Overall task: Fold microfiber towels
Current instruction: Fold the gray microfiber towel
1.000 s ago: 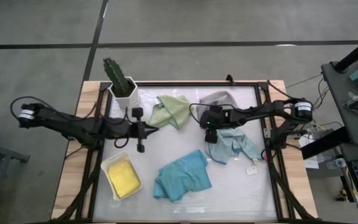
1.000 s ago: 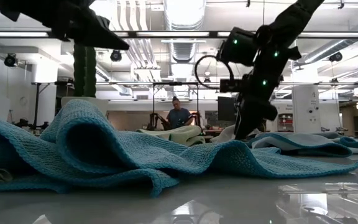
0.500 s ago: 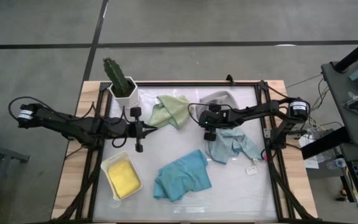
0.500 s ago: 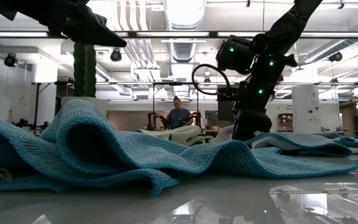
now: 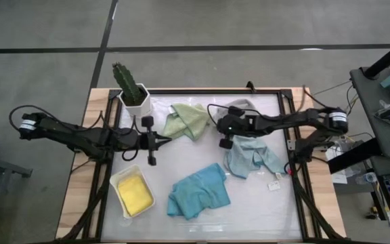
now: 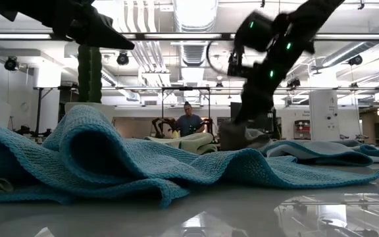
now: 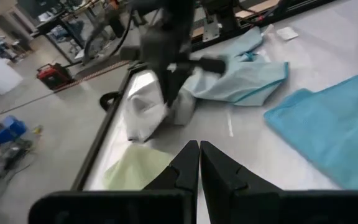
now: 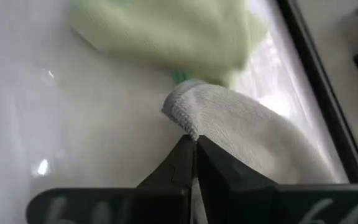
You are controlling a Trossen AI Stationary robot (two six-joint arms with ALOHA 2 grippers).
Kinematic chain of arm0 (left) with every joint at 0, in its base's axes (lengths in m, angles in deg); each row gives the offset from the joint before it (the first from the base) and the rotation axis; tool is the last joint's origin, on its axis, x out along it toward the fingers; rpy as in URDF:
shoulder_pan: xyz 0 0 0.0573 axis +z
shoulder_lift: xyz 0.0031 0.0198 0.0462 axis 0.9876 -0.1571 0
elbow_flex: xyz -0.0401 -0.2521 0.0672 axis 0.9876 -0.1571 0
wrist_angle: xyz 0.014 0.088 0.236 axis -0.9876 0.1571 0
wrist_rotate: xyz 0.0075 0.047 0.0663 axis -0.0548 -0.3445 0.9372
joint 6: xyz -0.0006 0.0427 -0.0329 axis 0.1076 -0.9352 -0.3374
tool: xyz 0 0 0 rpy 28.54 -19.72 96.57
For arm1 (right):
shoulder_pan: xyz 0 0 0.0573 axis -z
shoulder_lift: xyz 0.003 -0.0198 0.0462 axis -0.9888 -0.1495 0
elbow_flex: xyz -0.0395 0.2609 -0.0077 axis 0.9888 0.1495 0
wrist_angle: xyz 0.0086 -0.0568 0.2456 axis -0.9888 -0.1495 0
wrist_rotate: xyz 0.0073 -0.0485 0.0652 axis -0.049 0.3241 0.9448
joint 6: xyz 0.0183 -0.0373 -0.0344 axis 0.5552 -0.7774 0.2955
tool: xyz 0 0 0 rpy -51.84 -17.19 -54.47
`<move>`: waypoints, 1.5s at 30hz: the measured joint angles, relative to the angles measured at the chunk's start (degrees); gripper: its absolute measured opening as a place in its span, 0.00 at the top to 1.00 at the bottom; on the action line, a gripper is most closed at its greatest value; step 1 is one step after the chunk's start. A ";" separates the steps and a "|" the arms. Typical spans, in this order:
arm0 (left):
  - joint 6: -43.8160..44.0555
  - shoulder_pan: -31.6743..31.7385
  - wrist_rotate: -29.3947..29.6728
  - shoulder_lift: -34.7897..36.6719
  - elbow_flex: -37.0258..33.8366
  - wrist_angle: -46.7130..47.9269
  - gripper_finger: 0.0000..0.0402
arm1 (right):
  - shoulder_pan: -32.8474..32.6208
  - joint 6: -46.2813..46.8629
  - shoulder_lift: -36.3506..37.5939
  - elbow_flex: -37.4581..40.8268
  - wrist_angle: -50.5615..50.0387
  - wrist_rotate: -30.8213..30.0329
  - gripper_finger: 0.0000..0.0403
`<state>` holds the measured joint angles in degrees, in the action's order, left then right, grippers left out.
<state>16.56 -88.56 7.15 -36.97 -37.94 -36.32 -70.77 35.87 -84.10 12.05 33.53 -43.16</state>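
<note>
- On the worktop (image 5: 256, 203), at its far left corner, a green cactus (image 5: 128, 80) stands in a white pot.
- The left gripper (image 5: 152, 141) hovers over the left part of the worktop, near the pot; in the left wrist view its fingers (image 7: 182, 167) lie pressed together with nothing between them.
- A white tray (image 5: 122, 179) sits near the front left; the yellow towel (image 5: 135, 193) lies flat and folded inside it.
- The sage green towel (image 5: 187, 119) lies crumpled toward the back, between the two grippers, with one corner turned over itself.
- The teal towel (image 5: 199, 191) is spread loosely near the front middle, rumpled, with an uneven outline. In the low view it fills the foreground as thick ribbed folds (image 6: 110, 158).
- The right gripper (image 5: 223, 128) is low over the worktop at the back, just beside the sage green towel. In the right wrist view its fingers (image 8: 188, 155) are closed on the edge of the grey towel (image 8: 247, 134), whose looped pile and stitched hem show clearly.
- The grey towel lies bunched at the back edge (image 5: 239, 106), partly under the right arm.
- The pale blue towel (image 5: 252, 156) lies creased and partly doubled over, right of centre, just in front of the right arm.
- A small white tag (image 5: 274, 184) lies near the pale blue towel, toward the front right.
- In the low view a person (image 6: 188, 122) shows far off in the room behind.
</note>
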 joint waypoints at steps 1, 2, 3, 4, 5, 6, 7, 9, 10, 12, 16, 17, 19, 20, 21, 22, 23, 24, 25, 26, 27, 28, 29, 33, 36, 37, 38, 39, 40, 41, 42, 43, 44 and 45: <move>-0.02 0.00 0.56 -0.01 0.02 -0.15 1.00 | -0.59 0.47 1.48 0.00 0.07 0.12 0.98; -0.04 0.00 1.14 -0.16 0.02 -0.29 1.00 | -1.17 0.92 2.94 0.00 0.24 0.48 0.98; -0.07 0.00 1.23 -0.39 0.02 -0.41 1.00 | -1.69 1.35 4.39 0.00 0.59 1.20 0.98; -0.08 0.00 1.21 -0.60 0.02 -0.63 1.00 | -2.25 1.47 5.97 0.00 1.27 2.21 0.98; -0.09 0.00 1.21 -0.88 0.02 -1.15 1.00 | -2.84 1.56 7.46 0.00 2.02 3.02 0.98; -0.12 0.00 1.20 -1.36 0.02 -2.21 1.00 | -3.46 1.61 9.01 0.00 2.80 3.84 0.98; -0.20 0.00 1.19 -1.87 0.02 -3.29 0.99 | -4.13 1.62 10.59 0.00 3.62 4.58 0.98; -1.33 0.00 1.05 -2.98 0.02 -5.25 0.96 | -5.17 2.23 13.50 0.00 4.98 5.90 0.98; -1.69 0.00 0.91 -3.73 0.02 -7.05 0.94 | -5.55 3.02 14.89 0.00 5.97 6.48 0.98; -2.60 0.00 0.04 -5.47 0.02 -11.23 0.89 | -6.13 4.89 17.39 -0.02 7.13 7.51 0.98; -4.37 0.02 -0.58 -10.25 0.02 -20.36 0.76 | -7.35 7.45 20.90 -0.04 9.40 12.12 0.98; -5.24 0.02 -0.58 -11.66 0.02 -22.70 0.73 | -7.73 7.93 21.34 -0.04 10.27 14.02 0.98; -5.95 0.08 -0.59 -15.14 0.02 -29.02 0.67 | -8.66 9.17 21.86 -0.04 12.21 15.61 0.98; -5.95 0.11 -0.73 -16.95 0.02 -32.66 0.64 | -9.18 9.55 21.95 -0.04 13.21 15.69 0.98; -5.97 0.13 -0.73 -18.85 0.02 -36.10 0.61 | -9.71 9.99 21.97 -0.04 14.42 15.69 0.98; -6.01 0.15 -0.73 -20.94 0.24 -39.37 0.59 | -10.16 10.50 21.97 -0.04 15.68 15.71 0.98; -6.01 0.15 -0.76 -22.93 0.68 -42.21 0.57 | -10.58 10.62 21.97 -0.04 16.68 15.71 0.98; -6.01 0.15 -0.76 -24.71 1.11 -44.37 0.56 | -10.93 10.82 21.92 -0.04 17.54 15.70 0.98; -5.97 0.14 -0.76 -26.28 1.53 -45.91 0.54 | -11.24 10.98 21.78 -0.04 18.56 15.73 0.98; -5.79 0.13 -0.76 -27.76 2.05 -47.34 0.54 | -11.44 11.27 21.61 -0.04 19.59 15.74 0.98; -5.56 0.13 -0.74 -29.03 2.54 -48.76 0.53 | -11.56 11.43 21.52 -0.04 20.14 15.83 0.98; -5.47 0.14 -0.62 -30.14 2.99 -50.04 0.53 | -11.56 11.45 21.38 -0.04 20.51 15.87 0.98; -5.10 0.15 -0.45 -31.17 3.39 -51.19 0.53 | -11.55 11.52 21.21 -0.04 20.99 15.84 0.98; -3.96 0.14 -0.70 -34.19 5.66 -52.33 0.53 | -11.49 12.08 21.14 -0.04 21.34 15.46 0.98; -2.16 0.02 -2.99 -35.46 7.17 -52.34 0.53 | -11.53 12.07 21.14 -0.04 21.48 13.20 0.98; -1.11 0.02 -3.65 -35.85 7.64 -52.37 0.53 | -11.53 12.08 21.14 -0.04 21.45 12.72 0.98; -0.33 0.02 -3.86 -36.24 8.05 -52.40 0.53 | -11.52 12.07 21.14 -0.04 21.45 12.51 0.98; 0.51 0.00 -3.95 -36.54 8.36 -52.37 0.53 | -11.52 12.03 21.14 -0.04 21.45 12.43 0.98; 0.98 0.00 -3.99 -36.73 8.61 -52.24 0.53 | -11.52 11.93 21.14 -0.04 21.46 12.34 0.98; 1.68 0.00 -4.00 -36.92 8.84 -52.24 0.53 | -11.52 11.95 21.14 -0.04 21.48 11.98 0.98; 2.18 0.02 -3.99 -37.10 9.12 -52.34 0.53 | -11.52 11.95 21.14 -0.04 21.46 11.02 0.98; 3.18 0.02 -3.93 -37.22 9.37 -52.38 0.53 | -11.52 11.96 21.14 -0.04 21.46 10.13 0.98; 3.86 0.02 -3.66 -37.33 9.56 -52.34 0.53 | -11.52 11.95 21.14 -0.04 21.46 9.67 0.98; 4.84 0.14 -3.00 -37.72 9.90 -52.37 0.53 | -11.52 11.90 21.14 -0.04 21.50 9.53 0.98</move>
<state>21.39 -88.42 4.15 -74.69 -28.04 -88.68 -82.29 47.76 -62.96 12.01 55.03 -33.63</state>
